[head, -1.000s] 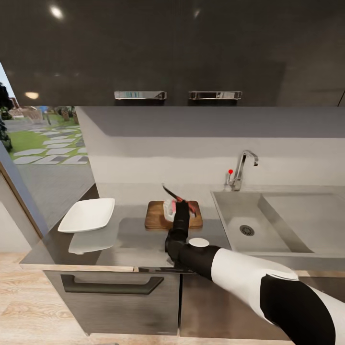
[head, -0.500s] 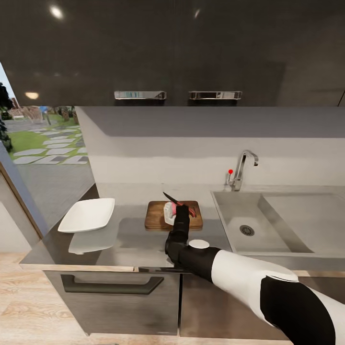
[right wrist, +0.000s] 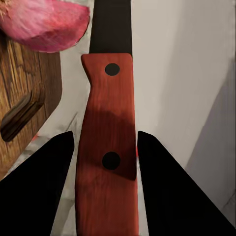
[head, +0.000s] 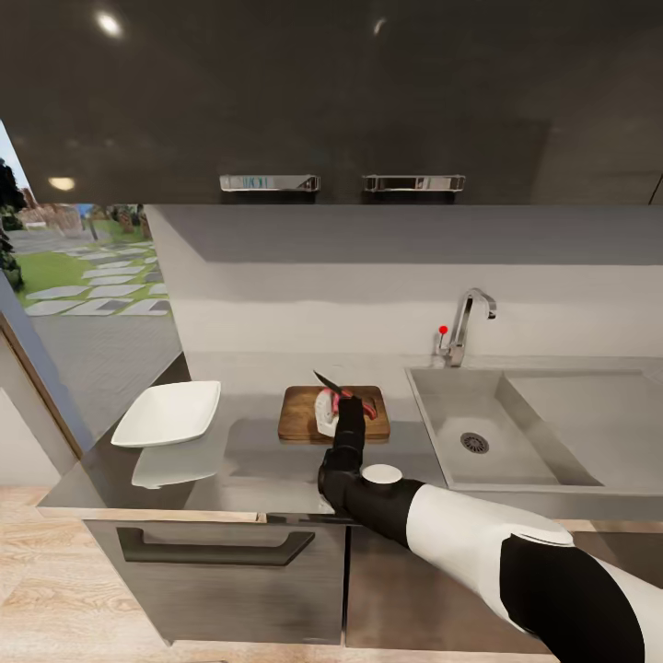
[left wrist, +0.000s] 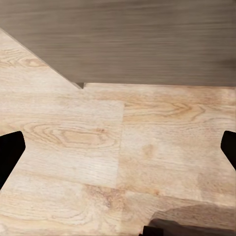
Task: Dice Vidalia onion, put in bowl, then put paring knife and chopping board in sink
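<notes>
The right wrist view alone showed the knife (right wrist: 109, 142) clamped between the right gripper's (right wrist: 105, 162) fingers (right wrist: 46, 172), red handle filling the gap, blade reaching toward the pinkish onion (right wrist: 46, 22) on the board (right wrist: 24, 93). From the head, the knife (head: 343, 394) sat lower than a second earlier. The left gripper (left wrist: 118, 152), fingers spread, faced the floor (left wrist: 123, 162).

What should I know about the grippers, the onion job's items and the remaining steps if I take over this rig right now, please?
Right gripper: shut on the paring knife, blade over the chopping board.
Left gripper: open, holding nothing, facing the wooden floor.
Vidalia onion: on the board, apparently not diced yet.
Bowl: holds nothing, on the countertop left of the board.
Sink: nothing in it.
Left: dice, fill bowl, put knife and board in the sink.
</notes>
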You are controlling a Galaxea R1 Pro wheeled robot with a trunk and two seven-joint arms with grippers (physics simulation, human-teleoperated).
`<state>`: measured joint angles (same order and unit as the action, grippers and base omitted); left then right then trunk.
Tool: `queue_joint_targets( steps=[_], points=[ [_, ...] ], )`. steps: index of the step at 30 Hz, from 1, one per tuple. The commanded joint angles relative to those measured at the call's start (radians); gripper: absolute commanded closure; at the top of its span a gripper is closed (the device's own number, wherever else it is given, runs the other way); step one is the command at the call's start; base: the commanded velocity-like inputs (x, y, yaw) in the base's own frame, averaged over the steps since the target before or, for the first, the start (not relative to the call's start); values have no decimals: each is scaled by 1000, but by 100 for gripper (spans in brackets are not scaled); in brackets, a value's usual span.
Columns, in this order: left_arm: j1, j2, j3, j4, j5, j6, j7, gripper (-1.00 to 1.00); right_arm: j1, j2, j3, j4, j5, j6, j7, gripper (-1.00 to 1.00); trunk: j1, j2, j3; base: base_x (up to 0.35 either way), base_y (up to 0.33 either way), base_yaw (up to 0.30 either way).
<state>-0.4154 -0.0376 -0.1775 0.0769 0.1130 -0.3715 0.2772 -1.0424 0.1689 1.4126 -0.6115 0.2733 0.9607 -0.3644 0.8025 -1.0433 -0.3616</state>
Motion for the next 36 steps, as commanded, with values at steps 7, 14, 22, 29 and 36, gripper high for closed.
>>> queue_joint_targets(
  steps=[7,14,22,29,36],
  points=[
    [-2,-1,-9,4,10,-7,0,-100,-1,0,6,1,-71,-10,-4,100,0,-1,-1,0,0,0],
    [-2,-1,-8,4,11,-7,0,-100,-1,0,6,1,-71,-10,-4,100,0,-1,-1,0,0,0],
    [-2,-1,-9,4,11,-7,1,-100,-1,0,6,1,-71,-11,-4,100,0,-1,-1,0,0,0],
    [-2,-1,-9,4,10,-7,1,-100,-1,0,6,1,-71,-11,-4,100,0,-1,-1,0,0,0],
    [-2,-1,-8,4,10,-7,1,-100,-1,0,7,1,-71,-11,-4,100,0,-1,-1,0,0,0]
  ],
)
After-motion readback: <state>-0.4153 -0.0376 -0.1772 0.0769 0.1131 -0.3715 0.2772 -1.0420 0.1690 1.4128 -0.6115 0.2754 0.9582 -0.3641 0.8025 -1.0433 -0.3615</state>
